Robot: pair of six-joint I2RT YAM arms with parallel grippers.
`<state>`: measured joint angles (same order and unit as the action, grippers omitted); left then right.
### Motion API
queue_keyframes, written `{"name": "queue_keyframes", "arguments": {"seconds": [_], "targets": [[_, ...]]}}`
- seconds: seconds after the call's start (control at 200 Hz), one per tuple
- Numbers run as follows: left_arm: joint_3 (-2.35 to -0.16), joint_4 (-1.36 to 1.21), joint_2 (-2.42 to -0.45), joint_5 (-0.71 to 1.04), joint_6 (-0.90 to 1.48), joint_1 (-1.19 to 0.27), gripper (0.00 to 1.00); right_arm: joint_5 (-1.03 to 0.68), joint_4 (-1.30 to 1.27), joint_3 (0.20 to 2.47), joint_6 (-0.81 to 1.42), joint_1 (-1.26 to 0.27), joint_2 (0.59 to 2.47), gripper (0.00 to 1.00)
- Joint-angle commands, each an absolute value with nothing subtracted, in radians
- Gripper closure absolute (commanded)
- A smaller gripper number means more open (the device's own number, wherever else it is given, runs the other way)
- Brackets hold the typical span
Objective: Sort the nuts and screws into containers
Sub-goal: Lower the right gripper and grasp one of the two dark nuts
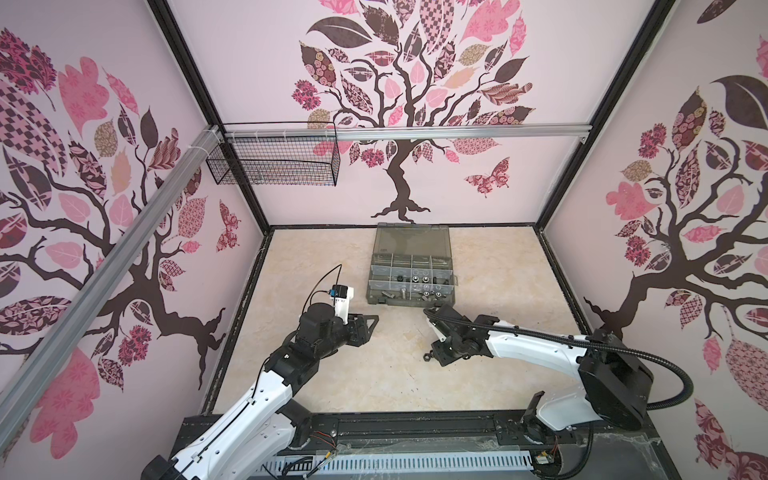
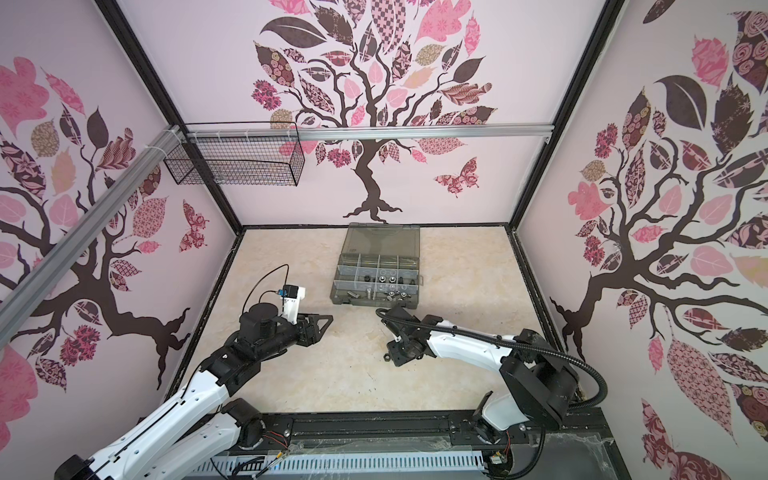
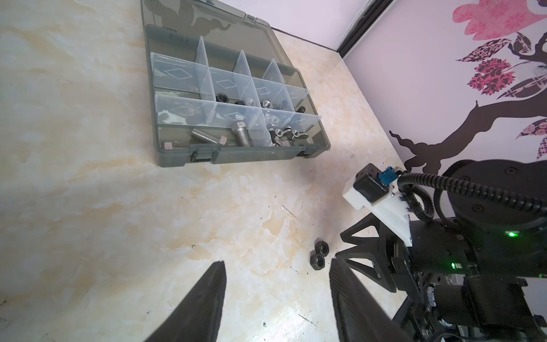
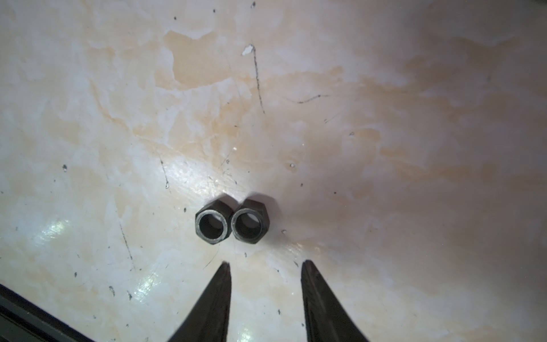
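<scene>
My right gripper (image 4: pixel 266 262), spread and empty, hangs beside two touching nuts (image 4: pixel 229 222), apparently aligned to pinch one for the case (image 3: pixel 236 155).

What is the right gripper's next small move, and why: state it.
Probably ease the right gripper forward to straddle the nearer black hex nut. Its jaws stand open just short of it; the nut touches a second black hex nut on the table, outside the organizer case.
</scene>
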<state>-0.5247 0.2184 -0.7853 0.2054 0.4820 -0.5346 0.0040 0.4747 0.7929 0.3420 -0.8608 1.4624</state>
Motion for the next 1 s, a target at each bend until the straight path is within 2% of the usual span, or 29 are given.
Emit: {"name": "queue_keyframes", "arguments": {"seconds": [0.0, 0.7, 0.995], "targets": [[-0.503, 0.193, -0.785, 0.218, 0.491, -0.533, 0.41, 0.014, 0.489, 0.802, 0.361, -0.877, 1.501, 0.58], [-0.494, 0.197, -0.776, 0.212, 0.503, -0.534, 0.41, 0.097, 0.488, 0.889, 0.348, -0.927, 1.637, 0.59], [-0.505, 0.211, -0.779, 0.207, 0.5, -0.534, 0.41, 0.126, 0.49, 0.913, 0.339, -0.937, 1.672, 0.65]]}}
